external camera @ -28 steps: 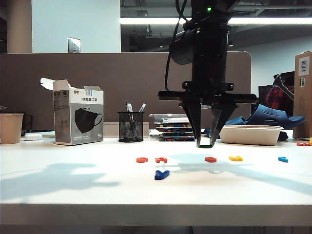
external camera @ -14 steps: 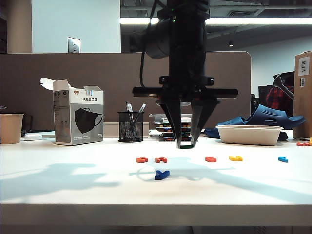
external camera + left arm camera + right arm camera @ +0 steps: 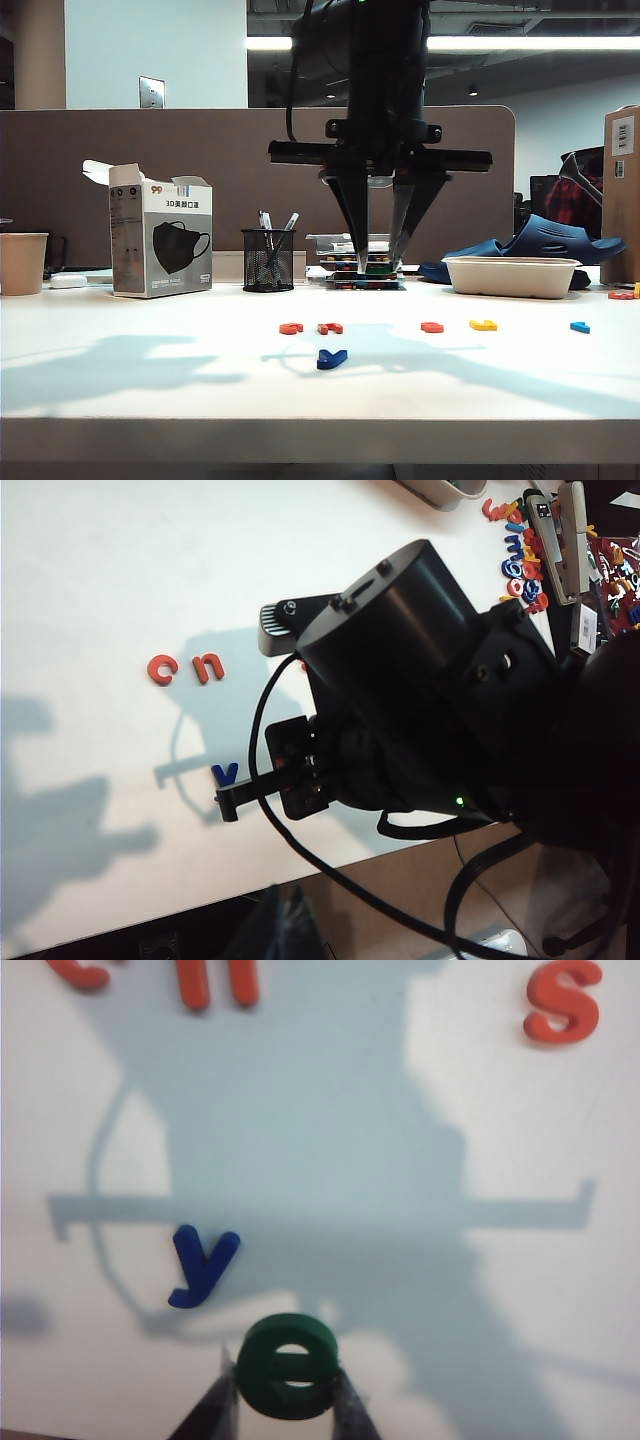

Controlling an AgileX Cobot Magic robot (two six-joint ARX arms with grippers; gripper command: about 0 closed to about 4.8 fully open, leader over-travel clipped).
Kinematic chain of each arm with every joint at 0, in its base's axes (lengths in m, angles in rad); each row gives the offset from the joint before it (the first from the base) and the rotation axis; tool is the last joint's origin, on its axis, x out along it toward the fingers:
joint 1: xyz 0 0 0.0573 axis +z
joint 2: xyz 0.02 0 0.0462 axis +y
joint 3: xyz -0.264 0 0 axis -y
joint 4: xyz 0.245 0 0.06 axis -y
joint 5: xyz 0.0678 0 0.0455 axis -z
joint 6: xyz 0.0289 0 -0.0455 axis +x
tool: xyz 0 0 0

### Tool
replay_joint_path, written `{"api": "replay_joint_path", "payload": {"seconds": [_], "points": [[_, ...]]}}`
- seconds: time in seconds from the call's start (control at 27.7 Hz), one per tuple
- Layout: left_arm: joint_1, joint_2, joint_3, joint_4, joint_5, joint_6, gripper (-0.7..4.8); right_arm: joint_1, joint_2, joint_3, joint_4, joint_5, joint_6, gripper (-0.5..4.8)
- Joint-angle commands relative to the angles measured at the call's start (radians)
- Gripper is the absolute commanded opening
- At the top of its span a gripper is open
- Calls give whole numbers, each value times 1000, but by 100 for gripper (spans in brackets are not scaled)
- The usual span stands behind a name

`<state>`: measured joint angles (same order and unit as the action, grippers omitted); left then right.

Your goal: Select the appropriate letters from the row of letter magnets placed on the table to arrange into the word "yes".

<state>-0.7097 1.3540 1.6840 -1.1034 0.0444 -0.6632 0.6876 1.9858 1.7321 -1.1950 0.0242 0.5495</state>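
Right gripper point(image 3: 381, 268) hung above the white table point(image 3: 150, 385), fingers pointing down, clamped on the green "e" point(image 3: 288, 1366). In the right wrist view the "e" sat pinched between the two fingertips point(image 3: 212, 1406), held off the surface (in the exterior view only a sliver of green showed between the tips).

Relative to that gripper:
- dark blue "y" point(image 3: 332, 358) lay flat on the table below it, a bit toward the front edge and just to the left in the exterior view; in the right wrist view it was just beside the held "e", not touching.
- red "s" point(image 3: 432, 327) lay on the table below and to the right, well apart from the "y".
- two other orange-red letters, a "c" point(image 3: 291, 328) and an "n" point(image 3: 330, 328), lay side by side below and to the left, near each other.
- yellow letter point(image 3: 483, 325) and light-blue letter point(image 3: 580, 327) lay further right, past the "s", in the same row.

Left gripper: shut, its fingertips dark and blurred at the bottom of the left wrist view. Left wrist view also showed the right arm's dark body from above, with the "c", "n" and part of the "y" beside it.

Behind the gripper: a mesh pen cup point(image 3: 268, 260), a mask box point(image 3: 160, 240), a paper cup point(image 3: 22, 262) and a pale tray point(image 3: 514, 276).
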Motion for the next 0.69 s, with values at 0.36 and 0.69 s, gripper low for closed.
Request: {"api": "replay_joint_path", "payload": {"seconds": [0.36, 0.69], "points": [[0, -2, 3, 6, 1, 4, -5, 7, -5, -60, 59, 18, 27, 116], [0, -2, 3, 5, 1, 4, -5, 7, -5, -192, 146, 12, 28, 116]]}}
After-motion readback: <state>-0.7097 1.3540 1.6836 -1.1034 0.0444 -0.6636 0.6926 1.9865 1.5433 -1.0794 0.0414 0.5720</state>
